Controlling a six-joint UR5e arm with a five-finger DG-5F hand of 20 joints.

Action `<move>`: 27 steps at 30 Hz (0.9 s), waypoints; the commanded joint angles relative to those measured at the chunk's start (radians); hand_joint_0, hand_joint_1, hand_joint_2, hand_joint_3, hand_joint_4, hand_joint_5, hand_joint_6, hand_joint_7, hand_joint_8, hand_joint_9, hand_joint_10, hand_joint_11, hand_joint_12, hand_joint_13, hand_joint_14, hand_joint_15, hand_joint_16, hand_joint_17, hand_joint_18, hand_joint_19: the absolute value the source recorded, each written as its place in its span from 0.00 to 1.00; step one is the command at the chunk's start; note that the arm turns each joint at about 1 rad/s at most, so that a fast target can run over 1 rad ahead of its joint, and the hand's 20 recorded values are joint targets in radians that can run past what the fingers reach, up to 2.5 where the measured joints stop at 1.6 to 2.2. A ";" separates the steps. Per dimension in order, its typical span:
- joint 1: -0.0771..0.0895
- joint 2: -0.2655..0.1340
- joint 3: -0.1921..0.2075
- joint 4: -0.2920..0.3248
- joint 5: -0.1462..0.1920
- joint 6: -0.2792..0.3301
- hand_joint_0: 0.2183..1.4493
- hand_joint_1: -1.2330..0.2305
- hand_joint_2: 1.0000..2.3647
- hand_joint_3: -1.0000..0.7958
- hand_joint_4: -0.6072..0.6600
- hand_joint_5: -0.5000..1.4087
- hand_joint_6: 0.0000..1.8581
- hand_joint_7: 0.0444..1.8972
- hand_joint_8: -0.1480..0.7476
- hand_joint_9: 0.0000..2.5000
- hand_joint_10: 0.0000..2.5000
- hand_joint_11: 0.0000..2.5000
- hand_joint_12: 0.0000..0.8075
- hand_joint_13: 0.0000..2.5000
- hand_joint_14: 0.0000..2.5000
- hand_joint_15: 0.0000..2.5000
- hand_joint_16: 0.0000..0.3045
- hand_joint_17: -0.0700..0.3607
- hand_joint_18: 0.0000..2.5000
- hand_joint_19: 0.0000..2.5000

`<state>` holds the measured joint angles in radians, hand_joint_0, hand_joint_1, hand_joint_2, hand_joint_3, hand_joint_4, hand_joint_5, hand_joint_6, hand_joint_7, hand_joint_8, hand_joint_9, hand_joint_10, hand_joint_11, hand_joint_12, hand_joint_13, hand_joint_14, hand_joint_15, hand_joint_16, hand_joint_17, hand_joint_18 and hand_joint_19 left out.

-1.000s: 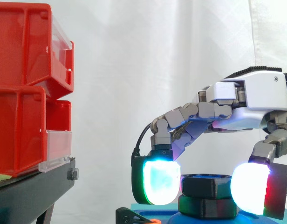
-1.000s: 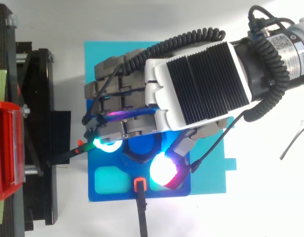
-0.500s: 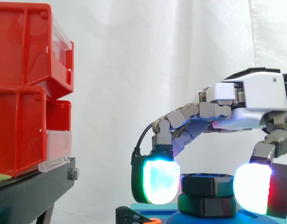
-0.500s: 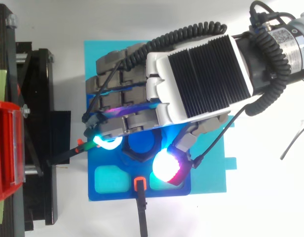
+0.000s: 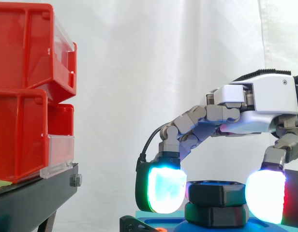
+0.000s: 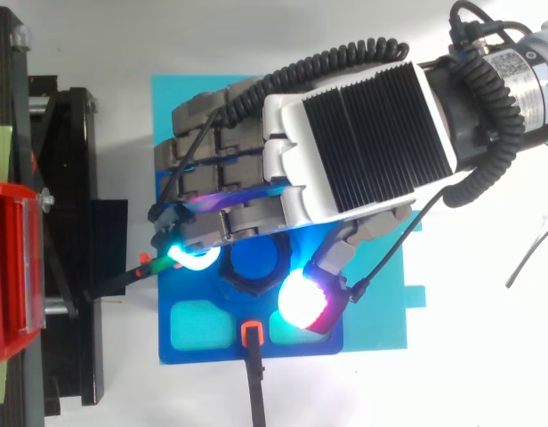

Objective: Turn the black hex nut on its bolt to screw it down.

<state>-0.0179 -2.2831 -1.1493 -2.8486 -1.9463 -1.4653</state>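
The nut (image 5: 216,193) sits on the blue bolt (image 6: 256,258) right under the hand (image 6: 358,133), whose curled fingers and thumb close on it from opposite sides, a glowing finger pad (image 5: 163,189) on one flank and the thumb pad (image 5: 266,195) on the other, both seemingly touching it. A second black hex (image 5: 216,213) lies just beneath the nut, on a blue base (image 6: 194,353). Red bins (image 5: 23,96) on a black stand (image 5: 33,198) are well apart, beyond the fingertips.
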 commanded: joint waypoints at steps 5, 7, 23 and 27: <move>0.012 0.001 0.000 -0.003 0.006 0.000 0.11 0.37 0.00 0.28 0.66 0.18 0.36 0.44 0.46 0.26 0.00 0.07 0.44 0.24 0.00 0.10 0.21 0.49 0.21 0.12; 0.016 0.001 0.000 -0.005 0.010 0.002 0.11 0.37 0.00 0.28 0.66 0.18 0.36 0.45 0.46 0.26 0.00 0.08 0.44 0.24 0.00 0.10 0.21 0.49 0.21 0.12; 0.036 0.001 0.025 -0.037 0.044 -0.001 0.08 0.37 0.00 0.28 0.67 0.18 0.34 0.47 0.47 0.26 0.00 0.07 0.46 0.25 0.00 0.09 0.22 0.51 0.22 0.12; 0.029 -0.001 0.025 -0.038 0.044 -0.001 0.08 0.36 0.00 0.28 0.67 0.18 0.34 0.48 0.47 0.26 0.00 0.07 0.46 0.25 0.00 0.09 0.22 0.51 0.22 0.12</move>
<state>0.0149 -2.2830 -1.1248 -2.8862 -1.9026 -1.4661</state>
